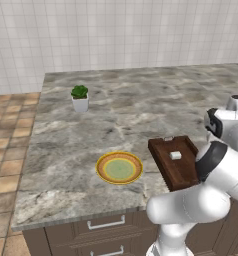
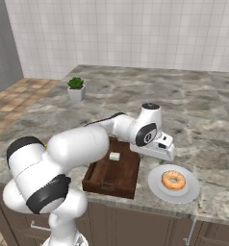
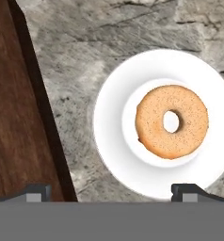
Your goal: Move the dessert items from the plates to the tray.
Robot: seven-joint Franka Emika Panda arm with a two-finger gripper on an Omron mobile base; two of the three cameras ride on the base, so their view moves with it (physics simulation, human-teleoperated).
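Your pincer [image 3: 111,190] hangs fully spread and empty above the counter [image 3: 109,33], its two tips straddling the near edge of the white plate [image 3: 109,141]. On that plate lies the glazed ring donut [image 3: 172,121], flat and off toward one tip, so you likely need to shift sideways before descending. Judge it light, soft and a little slick with glaze: take it across one side of the ring, one finger in the hole, and squeeze gently. Just beside the plate lies the dark wooden tray [image 2: 102,180], with the pale cube [image 2: 114,156] already on it. Farther off sits the yellow-rimmed plate [image 1: 119,167], bare.
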